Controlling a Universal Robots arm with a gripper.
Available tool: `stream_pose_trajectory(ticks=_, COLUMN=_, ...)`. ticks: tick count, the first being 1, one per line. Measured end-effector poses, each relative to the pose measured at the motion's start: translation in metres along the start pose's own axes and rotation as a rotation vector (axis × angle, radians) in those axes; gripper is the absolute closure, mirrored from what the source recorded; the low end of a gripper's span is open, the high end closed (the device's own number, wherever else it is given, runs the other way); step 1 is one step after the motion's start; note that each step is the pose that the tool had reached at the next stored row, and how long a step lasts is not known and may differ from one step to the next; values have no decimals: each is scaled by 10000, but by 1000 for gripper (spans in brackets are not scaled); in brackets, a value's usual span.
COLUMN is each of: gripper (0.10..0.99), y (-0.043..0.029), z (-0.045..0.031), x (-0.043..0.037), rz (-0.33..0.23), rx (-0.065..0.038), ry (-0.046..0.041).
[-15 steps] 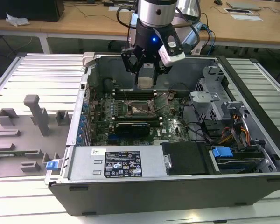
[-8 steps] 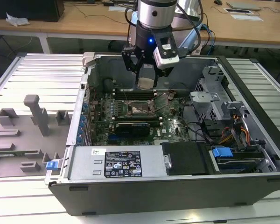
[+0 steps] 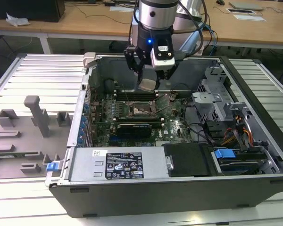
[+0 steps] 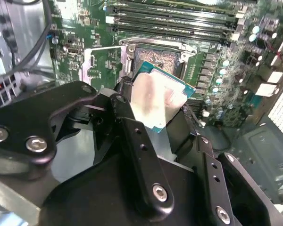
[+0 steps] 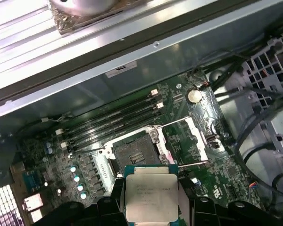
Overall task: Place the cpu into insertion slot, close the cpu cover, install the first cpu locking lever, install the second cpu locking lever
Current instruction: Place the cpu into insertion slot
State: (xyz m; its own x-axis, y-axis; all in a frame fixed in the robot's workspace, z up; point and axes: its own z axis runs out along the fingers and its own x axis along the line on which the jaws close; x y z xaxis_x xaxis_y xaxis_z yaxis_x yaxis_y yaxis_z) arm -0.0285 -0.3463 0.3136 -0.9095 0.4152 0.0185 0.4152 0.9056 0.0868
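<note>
**Q:** State of the gripper?

**A:** The gripper (image 3: 147,80) is closed on the cpu (image 3: 147,85), clamping two opposite edges. The cpu hangs in the air above the slot (image 3: 142,109), clear of it.

**Q:** And the cover?

**A:** The cover (image 5: 187,140) is swung open and stands just beside the slot. The contact field is bare.

**Q:** Hazards?

**A:** In my judgement there are three.
- The cpu looks tilted in the second wrist view. Set down askew, a corner could strike the contacts and bend them.
- The hold is on thin edges only, so a slip would drop the cpu onto the board.
- The gripper could catch the raised cover or the memory slots (image 5: 108,121) close by.

**Q:** Surface and room?

**A:** The case (image 3: 179,197) lies open on a ribbed metal table (image 3: 37,75). Grey fixtures (image 3: 37,113) sit on the exterior view's left. Cables (image 3: 236,132) run inside the case on its right. Wooden desks (image 3: 85,21) stand behind.
</note>
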Motion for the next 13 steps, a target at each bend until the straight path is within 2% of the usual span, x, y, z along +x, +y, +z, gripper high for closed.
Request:
stream_pose_trajectory(ticks=6, gripper=545, y=-1, z=10, x=0, rz=1004, rx=-17, ry=-88)
stream_pose_trajectory(ticks=8, gripper=545, y=-1, z=16, x=0, rz=1605, rx=-29, ry=-141)
stream_pose_trajectory(ticks=13, gripper=545, y=-2, z=26, x=-1, rz=2515, rx=-45, ry=-220)
